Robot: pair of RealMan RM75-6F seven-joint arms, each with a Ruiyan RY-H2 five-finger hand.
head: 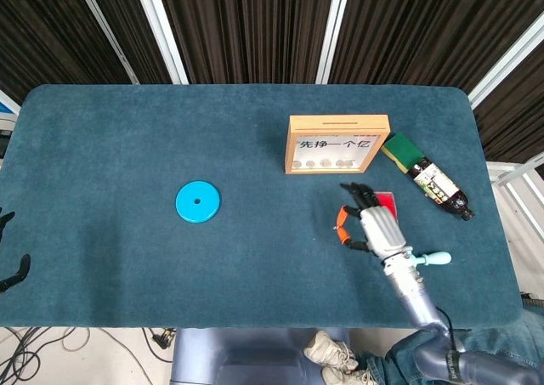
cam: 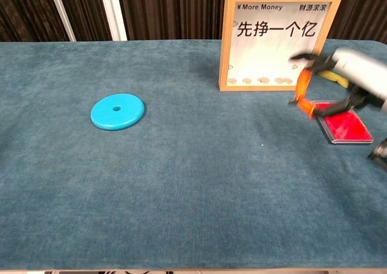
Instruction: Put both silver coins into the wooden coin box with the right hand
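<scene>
the right hand (cam: 338, 80) hangs raised above the teal bench (head: 127, 147), fingers curled, orange-tipped thumb and finger drawn close together. whether a coin sits between them is too blurred to tell. the wooden coin box (head: 337, 144) stands upright just beyond the hand, coins lying along its bottom. a red tray (cam: 344, 126) lies below the hand. only the left hand's fingertips (head: 13, 270) show at the bench's left edge.

Blue disc (head: 197, 202) alone at left — red tray (cam: 343, 123), sponge (head: 401, 151), bottle (head: 439, 186), blue-handled tool (head: 438, 258) right.
</scene>
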